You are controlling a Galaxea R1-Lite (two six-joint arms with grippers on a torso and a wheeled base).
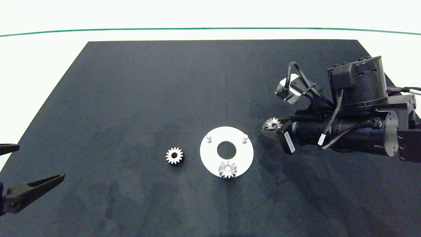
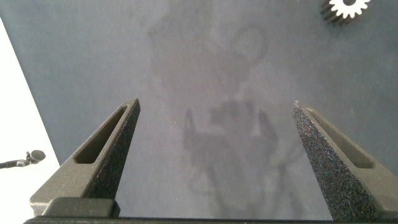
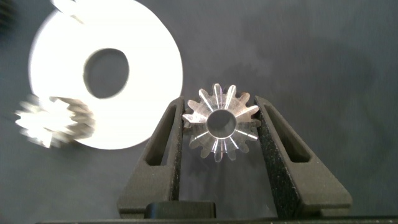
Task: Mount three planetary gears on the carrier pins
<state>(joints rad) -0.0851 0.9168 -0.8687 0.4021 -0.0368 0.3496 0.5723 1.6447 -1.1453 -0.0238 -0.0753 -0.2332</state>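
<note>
A white disc [image 1: 241,154] lies mid-table with two bare carrier pins [image 1: 208,138] [image 1: 244,138] at its far side. One planetary gear [image 1: 227,169] sits on the near pin. Another gear [image 1: 174,155] lies loose on the mat left of the disc, also in the left wrist view [image 2: 346,9]. My right gripper [image 1: 270,126] hovers right of the disc, shut on a third gear [image 3: 219,122], with the white disc [image 3: 149,74] beyond it. At the table's left edge my left gripper [image 1: 19,171] stands open and holds nothing.
A dark mat [image 1: 131,98] covers the table, with white surface around it and a green line [image 1: 210,29] at the far edge.
</note>
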